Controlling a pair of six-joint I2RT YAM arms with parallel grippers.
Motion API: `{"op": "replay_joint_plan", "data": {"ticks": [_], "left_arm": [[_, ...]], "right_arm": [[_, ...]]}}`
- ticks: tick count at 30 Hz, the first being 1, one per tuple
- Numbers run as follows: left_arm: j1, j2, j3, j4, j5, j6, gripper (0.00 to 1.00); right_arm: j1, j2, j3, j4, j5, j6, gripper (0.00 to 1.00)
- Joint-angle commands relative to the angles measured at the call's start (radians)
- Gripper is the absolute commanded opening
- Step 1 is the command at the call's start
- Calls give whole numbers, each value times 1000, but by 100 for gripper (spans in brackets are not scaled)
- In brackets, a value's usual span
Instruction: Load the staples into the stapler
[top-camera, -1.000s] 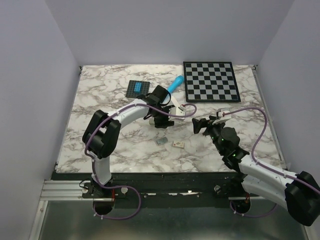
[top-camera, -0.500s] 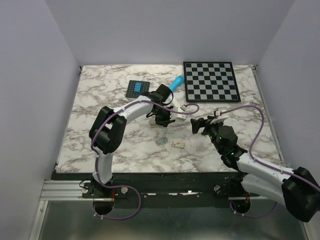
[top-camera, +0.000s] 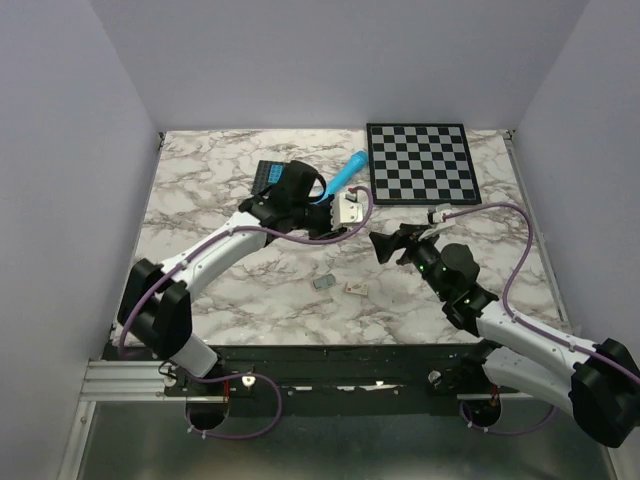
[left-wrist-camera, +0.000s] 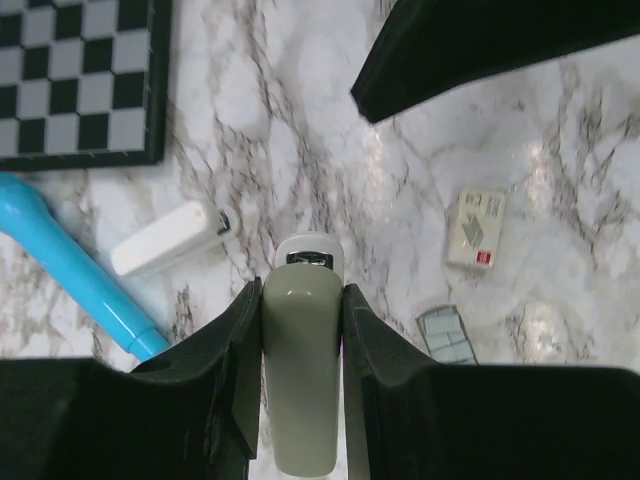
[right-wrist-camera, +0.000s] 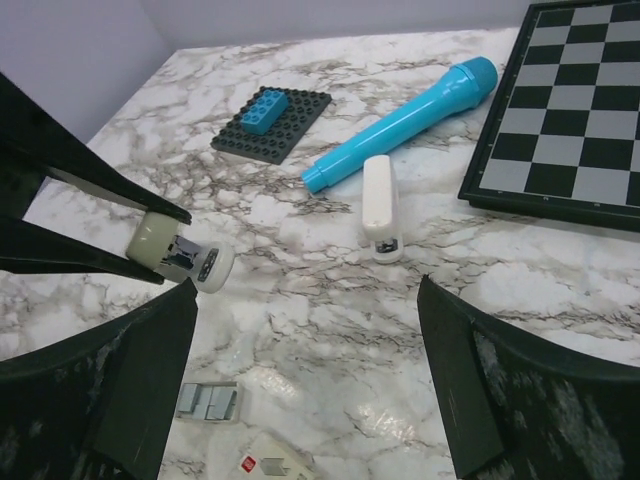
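Since a second ago my left arm has stretched out and lifted my left hand (left-wrist-camera: 300, 300) higher above the counter (top-camera: 200, 215). My right hand (top-camera: 384, 246) has edged a little leftward to meet it.

The left hand is clamped on the stapler (left-wrist-camera: 300, 400) — fingers pressed against both long sides, and the cream body seemingly lifted off the counter. Its metal-tipped front end points out toward my other hand. I judge that is the reason for the hold: one hand steadies the body so the other can work at the rail.

My right hand holds nothing; its fingers are spread wide and face the stapler's front end. The staples (left-wrist-camera: 450, 335) lie flat on the counter near a small cream packet (left-wrist-camera: 475, 228), well apart from both hands. A second white bar (right-wrist-camera: 380, 205) lies just beside the cylinder — whether it belongs to the stapler I cannot tell. As far as I can judge, nothing is loaded yet.
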Motion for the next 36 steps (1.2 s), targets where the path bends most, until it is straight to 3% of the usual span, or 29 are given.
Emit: {"op": "replay_joint_plan", "data": {"ticks": [1, 5, 9, 14, 28, 36], "left_arm": [[-21, -161, -171, 425, 108, -255, 0], [-52, -227, -272, 622, 100, -372, 0], [-75, -269, -355, 818, 94, -460, 0], [-96, -286, -389, 881, 80, -489, 0], [-102, -318, -429, 977, 59, -520, 0], [-142, -307, -412, 977, 83, -506, 0]], "right_arm": [[1, -33, 71, -88, -65, 75, 95], [1, -52, 97, -129, -119, 139, 74], [1, -52, 137, -173, -171, 201, 69], [1, -59, 139, -202, -171, 241, 58], [1, -47, 125, -256, -111, 319, 42], [1, -14, 142, -228, -153, 346, 40]]}}
